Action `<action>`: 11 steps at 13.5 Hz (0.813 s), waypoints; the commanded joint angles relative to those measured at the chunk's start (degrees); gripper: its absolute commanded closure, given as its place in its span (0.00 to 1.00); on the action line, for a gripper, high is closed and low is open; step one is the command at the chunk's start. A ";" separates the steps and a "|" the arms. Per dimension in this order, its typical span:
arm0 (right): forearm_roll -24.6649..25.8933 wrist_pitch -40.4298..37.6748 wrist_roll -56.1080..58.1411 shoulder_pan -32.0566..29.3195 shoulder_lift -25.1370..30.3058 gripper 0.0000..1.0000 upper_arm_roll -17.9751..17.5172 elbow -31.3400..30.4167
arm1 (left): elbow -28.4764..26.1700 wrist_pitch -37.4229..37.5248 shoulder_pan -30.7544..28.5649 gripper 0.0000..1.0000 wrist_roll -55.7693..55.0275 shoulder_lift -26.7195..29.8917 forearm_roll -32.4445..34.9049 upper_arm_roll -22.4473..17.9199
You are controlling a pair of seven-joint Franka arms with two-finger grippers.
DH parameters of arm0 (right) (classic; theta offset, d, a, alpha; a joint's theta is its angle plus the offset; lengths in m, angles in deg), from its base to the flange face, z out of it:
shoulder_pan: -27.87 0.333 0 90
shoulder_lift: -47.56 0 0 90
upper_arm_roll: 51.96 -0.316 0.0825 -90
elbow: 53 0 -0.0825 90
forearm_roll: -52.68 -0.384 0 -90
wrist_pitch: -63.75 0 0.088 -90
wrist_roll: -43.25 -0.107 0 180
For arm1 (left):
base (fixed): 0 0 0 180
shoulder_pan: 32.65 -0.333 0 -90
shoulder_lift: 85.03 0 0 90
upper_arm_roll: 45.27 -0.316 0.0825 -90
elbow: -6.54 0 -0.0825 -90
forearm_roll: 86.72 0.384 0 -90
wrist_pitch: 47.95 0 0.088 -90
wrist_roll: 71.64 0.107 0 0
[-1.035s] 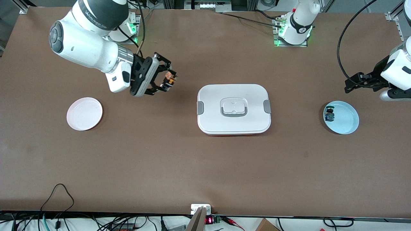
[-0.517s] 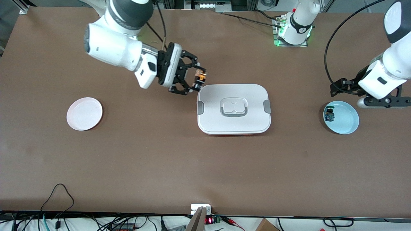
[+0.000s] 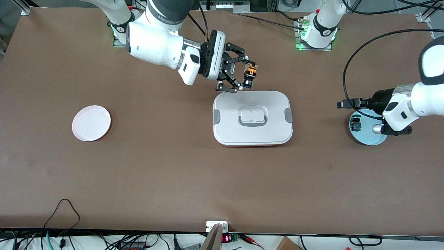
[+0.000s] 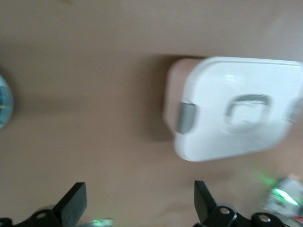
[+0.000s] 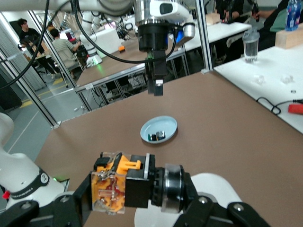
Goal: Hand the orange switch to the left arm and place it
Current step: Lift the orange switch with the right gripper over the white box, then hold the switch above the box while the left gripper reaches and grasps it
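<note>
Orange switch (image 3: 249, 73) clamped in right gripper (image 3: 247, 74), aloft by box (image 3: 252, 118) edge nearest the arm bases | left gripper (image 3: 341, 104) wide, empty, over blue plate (image 3: 368, 139) | pickup done; handover, placing left

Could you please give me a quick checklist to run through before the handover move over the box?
1. Right gripper shut on the orange switch: ok.
2. Switch held off the box, at its edge nearest the bases: ok.
3. Left gripper jaws open to receive: ok.
4. Left gripper close enough for handover: not ok, it hangs beside the blue plate.
5. Box lid shut: ok.
</note>
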 commanded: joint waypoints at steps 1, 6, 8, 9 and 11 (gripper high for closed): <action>-9.30 -0.37 7.62 1.49 -3.10 0.99 0.40 3.67 | 0.92 8.04 -6.52 0.00 0.27 -7.18 -22.11 0.06; -27.93 -0.72 24.49 2.55 -5.21 0.99 0.40 3.49 | -6.53 7.91 -7.17 0.00 -0.87 -2.15 -41.34 3.83; -35.40 -0.72 31.34 3.43 -6.52 0.99 0.40 3.49 | -18.89 -0.14 -7.17 0.00 -0.97 9.69 -45.14 8.56; -38.66 -0.81 33.99 3.61 -6.61 0.99 0.40 3.49 | -22.69 -2.80 -7.25 0.00 -0.80 14.10 -46.37 10.94; -40.80 -0.98 36.20 3.70 -6.70 0.99 0.40 3.49 | -23.88 -3.88 -7.25 0.00 -0.79 17.04 -46.56 13.41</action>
